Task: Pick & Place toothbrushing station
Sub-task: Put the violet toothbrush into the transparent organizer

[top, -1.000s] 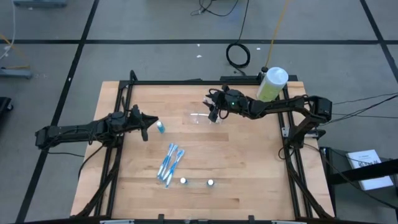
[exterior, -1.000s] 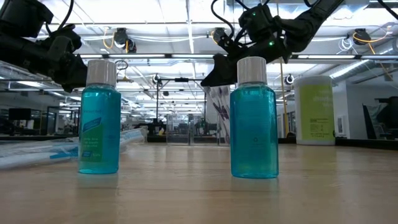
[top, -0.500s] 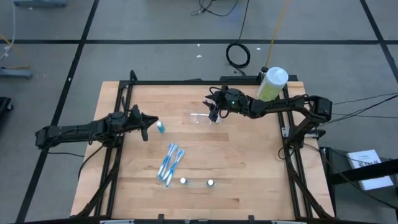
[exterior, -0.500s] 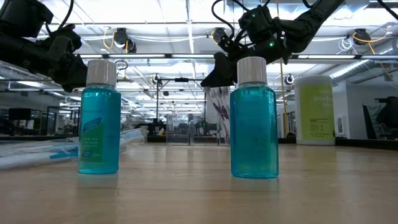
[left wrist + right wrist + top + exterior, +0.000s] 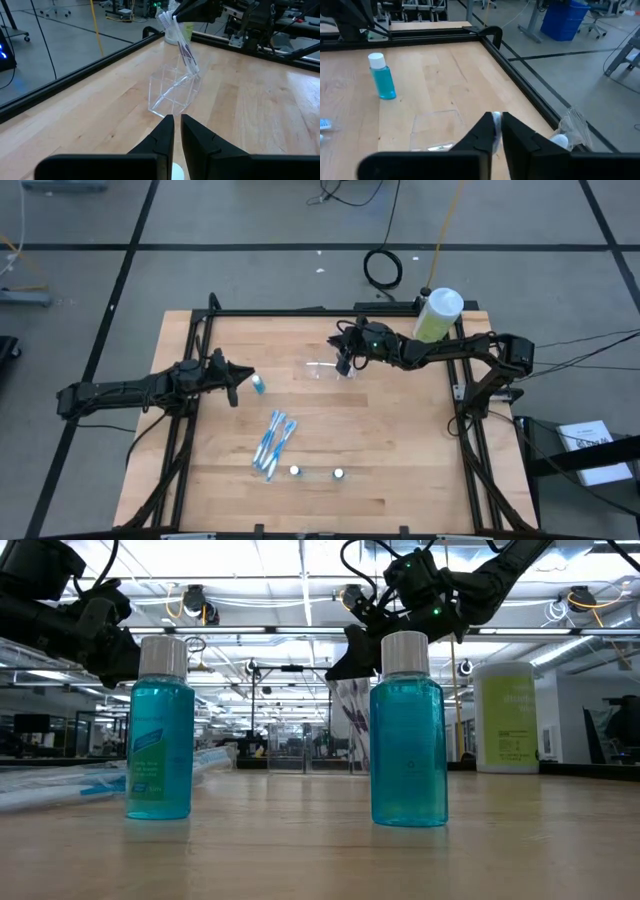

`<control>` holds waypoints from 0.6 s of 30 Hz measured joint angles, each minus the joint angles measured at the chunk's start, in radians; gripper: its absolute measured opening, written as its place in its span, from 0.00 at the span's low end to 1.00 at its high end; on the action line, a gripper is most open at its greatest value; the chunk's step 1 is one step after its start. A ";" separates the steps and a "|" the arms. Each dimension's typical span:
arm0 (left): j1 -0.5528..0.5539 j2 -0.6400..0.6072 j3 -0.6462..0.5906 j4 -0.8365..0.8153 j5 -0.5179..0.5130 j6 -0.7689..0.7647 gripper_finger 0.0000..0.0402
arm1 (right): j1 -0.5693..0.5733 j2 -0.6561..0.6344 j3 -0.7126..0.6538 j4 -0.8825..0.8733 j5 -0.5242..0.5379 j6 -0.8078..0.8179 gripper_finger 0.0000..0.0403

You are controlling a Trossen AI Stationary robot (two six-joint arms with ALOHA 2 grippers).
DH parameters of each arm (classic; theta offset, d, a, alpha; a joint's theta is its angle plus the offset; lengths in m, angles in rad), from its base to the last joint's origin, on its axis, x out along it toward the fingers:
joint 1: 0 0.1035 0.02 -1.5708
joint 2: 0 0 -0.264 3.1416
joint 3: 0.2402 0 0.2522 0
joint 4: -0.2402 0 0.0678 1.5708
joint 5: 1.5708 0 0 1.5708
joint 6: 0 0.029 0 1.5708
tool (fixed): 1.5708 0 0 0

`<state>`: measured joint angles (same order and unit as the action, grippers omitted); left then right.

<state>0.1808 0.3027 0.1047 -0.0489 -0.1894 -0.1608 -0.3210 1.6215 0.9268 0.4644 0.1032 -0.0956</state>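
Observation:
The see-through tray (image 5: 172, 92) rests flat on the wooden table at the far middle; it also shows in the high view (image 5: 322, 370). My right gripper (image 5: 343, 364) hovers over it, shut on a wrapped toothbrush (image 5: 182, 45) that slants down to the tray. The brush also shows in the low view (image 5: 350, 720). My left gripper (image 5: 236, 387) is shut and empty at the table's left. A small blue bottle (image 5: 258, 385) stands just past its fingertips, and the bottle's white cap (image 5: 175, 171) shows below its fingers. My right gripper pinches the wrapped toothbrush by its upper, bristle end (image 5: 167, 17) between its two fingers, coming from the side. The brush hangs tilted below the fingers. Its lower end (image 5: 192, 67) reaches the tray's right side; I cannot tell whether it rests inside.
A green bottle with a white cap (image 5: 437, 315) stands at the far right corner. Several wrapped toothbrushes (image 5: 272, 442) lie in the middle. Two small blue bottles (image 5: 295, 471) (image 5: 338, 474) stand near the front. Black frame rails (image 5: 300, 311) border the table.

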 joint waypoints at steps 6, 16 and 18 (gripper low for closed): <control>0.000 0.000 0.000 0.000 0.000 0.000 0.09 | 0.010 0.000 0.000 0.013 0.003 -0.031 0.00; 0.000 0.000 0.000 0.000 0.000 0.000 0.09 | 0.047 -0.064 -0.001 0.003 0.000 -0.048 0.00; 0.000 0.000 0.000 0.000 -0.001 0.000 0.09 | 0.056 -0.095 -0.001 -0.025 0.001 -0.048 0.00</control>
<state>0.1810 0.3031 0.1047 -0.0489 -0.1902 -0.1609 -0.2647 1.5267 0.9257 0.4397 0.1039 -0.1436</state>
